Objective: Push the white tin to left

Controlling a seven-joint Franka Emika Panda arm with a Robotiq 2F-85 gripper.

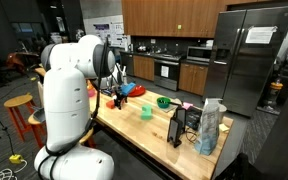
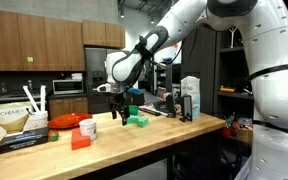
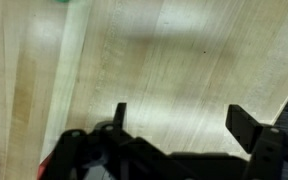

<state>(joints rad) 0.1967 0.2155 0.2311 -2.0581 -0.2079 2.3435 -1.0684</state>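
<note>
1. Pincer (image 2: 115, 112) hangs from the white arm (image 2: 174, 30) over the wooden bench (image 2: 174, 128); fingers point down; tips sit above the wood, not touching it as far as an exterior view shows.
2. Pincer state: spread wide; in the wrist view the two dark fingers (image 3: 121, 116) stand well apart with only bare bench wood (image 3: 174, 60) between them; holding nothing.
3. White tin (image 2: 88, 128) stands upright on the bench, near the front edge in that exterior view; it is just beside the pincer, lower and towards the picture's left; a gap shows, no contact.
4. Red block (image 2: 81, 141) lies close in front of the tin; whether they touch I cannot tell at this size.
5. Red bowl (image 2: 66, 121) sits behind the tin, further towards the cardboard box (image 2: 9, 120).
6. Green object (image 2: 136, 119) sits on the pincer's far side from the tin; well apart from the tin.
7. In an exterior view the robot's body (image 1: 69, 100) covers the tin's area; green bowl (image 1: 163, 101) and pale cream object (image 1: 147, 112) are visible further along the bench.
8. Wrist view: green smear at the top edge (image 3: 69, 3); too blurred to name.
</note>
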